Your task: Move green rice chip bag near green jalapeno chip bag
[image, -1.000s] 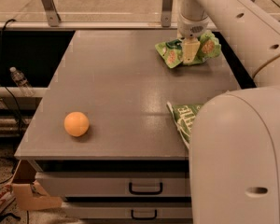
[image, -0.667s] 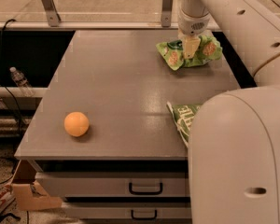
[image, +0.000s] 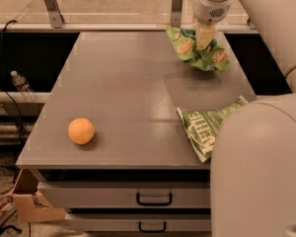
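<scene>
At the left front of the table (image: 128, 83): an orange (image: 81, 131), alone, well apart from both bags. Far right corner: the gripper (image: 205, 37) points down from above, fingers pinched on the green rice chip bag (image: 213, 58). The bag hangs crumpled under it, apparently clear of the surface, since a shadow lies on the top below. Front right edge: the green jalapeno chip bag (image: 205, 127) lies flat, partly hidden by the robot's body (image: 259, 172), long axis slanting toward the far right. The target sits almost straight frontward of the gripper. Next move, likely: a short carry forward, then down beside it.
</scene>
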Action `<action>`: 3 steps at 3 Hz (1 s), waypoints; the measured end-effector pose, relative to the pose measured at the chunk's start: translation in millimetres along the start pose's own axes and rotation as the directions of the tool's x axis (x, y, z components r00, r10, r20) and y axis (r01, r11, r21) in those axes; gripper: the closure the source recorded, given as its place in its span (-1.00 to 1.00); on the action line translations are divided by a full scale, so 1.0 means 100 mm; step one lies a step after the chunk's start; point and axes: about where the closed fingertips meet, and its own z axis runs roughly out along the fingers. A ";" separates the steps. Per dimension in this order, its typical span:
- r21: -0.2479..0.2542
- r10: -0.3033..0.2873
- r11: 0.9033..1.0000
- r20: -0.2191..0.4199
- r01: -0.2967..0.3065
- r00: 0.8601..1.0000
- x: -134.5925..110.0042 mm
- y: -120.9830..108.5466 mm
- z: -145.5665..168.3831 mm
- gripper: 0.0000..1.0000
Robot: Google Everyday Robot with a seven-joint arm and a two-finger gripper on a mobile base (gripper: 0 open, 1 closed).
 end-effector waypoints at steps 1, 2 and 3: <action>0.009 -0.016 1.000 -0.035 0.016 0.999 -0.03 0.09 -0.31 1.00; -0.001 -0.031 1.000 -0.103 0.031 0.994 -0.01 0.27 -0.54 1.00; -0.030 -0.033 0.999 -0.175 0.028 0.984 0.08 0.52 -0.68 1.00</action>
